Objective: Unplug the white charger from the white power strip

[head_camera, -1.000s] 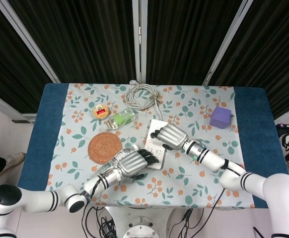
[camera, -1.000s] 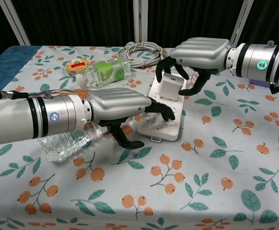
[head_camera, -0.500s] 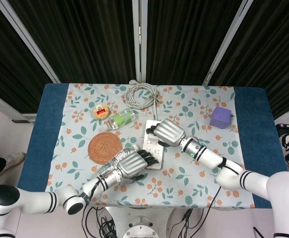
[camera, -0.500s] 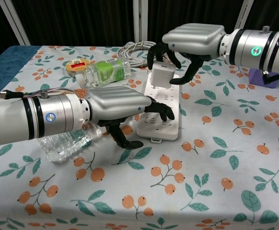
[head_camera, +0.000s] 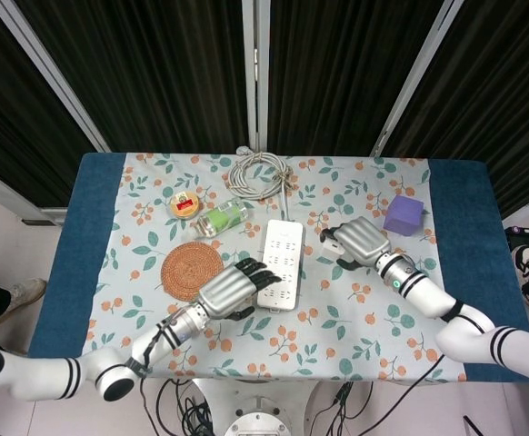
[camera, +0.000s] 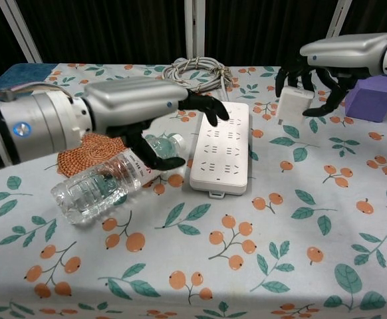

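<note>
The white power strip lies flat mid-table with no plug in it. My right hand holds the white charger in the air, right of the strip and clear of it. My left hand hovers above the strip's left edge with its fingers spread and nothing in them.
A clear plastic bottle lies under my left hand beside a woven coaster. A green-labelled bottle, a small round tin and a coiled grey cable sit behind the strip. A purple cube stands at the right.
My right hand pulled the charger out of the strip and carried it off to the right. My left hand lifted off the strip.
</note>
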Controlling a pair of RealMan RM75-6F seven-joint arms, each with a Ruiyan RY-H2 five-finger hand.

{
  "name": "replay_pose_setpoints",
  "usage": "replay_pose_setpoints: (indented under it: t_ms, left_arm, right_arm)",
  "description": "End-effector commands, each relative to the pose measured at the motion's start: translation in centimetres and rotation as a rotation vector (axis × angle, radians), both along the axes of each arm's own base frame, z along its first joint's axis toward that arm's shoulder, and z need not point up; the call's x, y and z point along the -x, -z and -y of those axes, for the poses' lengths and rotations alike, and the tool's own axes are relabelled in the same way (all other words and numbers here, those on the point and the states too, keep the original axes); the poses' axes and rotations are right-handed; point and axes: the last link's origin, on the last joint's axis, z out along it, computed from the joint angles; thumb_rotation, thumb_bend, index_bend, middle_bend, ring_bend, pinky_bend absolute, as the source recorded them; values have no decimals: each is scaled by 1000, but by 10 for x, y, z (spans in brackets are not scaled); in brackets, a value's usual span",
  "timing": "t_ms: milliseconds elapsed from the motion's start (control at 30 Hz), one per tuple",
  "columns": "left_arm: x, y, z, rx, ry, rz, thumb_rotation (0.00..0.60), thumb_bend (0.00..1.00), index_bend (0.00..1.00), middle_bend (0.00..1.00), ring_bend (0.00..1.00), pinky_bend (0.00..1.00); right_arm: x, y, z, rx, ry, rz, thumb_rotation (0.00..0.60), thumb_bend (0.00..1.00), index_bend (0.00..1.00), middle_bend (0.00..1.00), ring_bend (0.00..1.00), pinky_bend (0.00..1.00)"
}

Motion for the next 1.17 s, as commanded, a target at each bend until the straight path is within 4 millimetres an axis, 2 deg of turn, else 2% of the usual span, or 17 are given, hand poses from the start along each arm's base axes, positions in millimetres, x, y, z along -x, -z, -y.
replay_pose_setpoints:
  t_ms: [33, 100, 133, 200, 300, 467, 533, 667, 833, 1000, 1167]
  left_arm:
    - [11, -27, -4, -80, -45, 45, 600, 345, 143, 196, 120, 154]
    - [21, -42, -8, -129, -77, 63, 600, 331, 142, 196, 120, 147]
    - [26, -49, -9, -152, -93, 69, 600, 321, 141, 196, 120, 143]
    - [41, -65, -12, -208, -138, 78, 600, 293, 138, 195, 116, 121]
    - [62, -88, -16, -287, -206, 79, 600, 259, 128, 182, 88, 77]
    - [106, -126, -15, -412, -327, 77, 600, 227, 122, 172, 84, 58]
    - [130, -143, -10, -465, -391, 72, 600, 224, 122, 172, 80, 49]
    - [178, -169, 10, -550, -518, 55, 600, 223, 122, 160, 46, 19]
    - [219, -188, 42, -616, -624, 9, 600, 223, 122, 156, 46, 16]
    - [237, -198, 75, -668, -683, -4, 600, 223, 122, 156, 46, 15]
    - [237, -192, 97, -676, -693, 6, 600, 223, 122, 156, 46, 15]
  right_arm:
    - [13, 1, -9, -63, 92, -42, 600, 369, 257, 304, 205, 381]
    - [15, 1, -11, -76, 121, -55, 600, 324, 70, 195, 96, 262]
    - [15, -1, -11, -74, 127, -50, 600, 308, 15, 140, 46, 208]
    - [16, -6, -14, -56, 139, -27, 600, 289, 0, 65, 4, 139]
    - [17, -19, -17, -22, 148, 13, 600, 285, 0, 17, 0, 90]
    - [27, -48, -29, 61, 154, 80, 600, 285, 0, 16, 0, 86]
    - [36, -64, -40, 135, 146, 108, 600, 283, 0, 38, 0, 86]
    - [64, -93, -75, 303, 136, 84, 600, 283, 0, 65, 0, 86]
    - [98, -113, -127, 429, 212, 129, 600, 283, 0, 64, 0, 86]
    - [124, -123, -174, 505, 283, 166, 600, 284, 0, 62, 0, 83]
    - [133, -122, -198, 508, 309, 181, 600, 285, 0, 62, 0, 77]
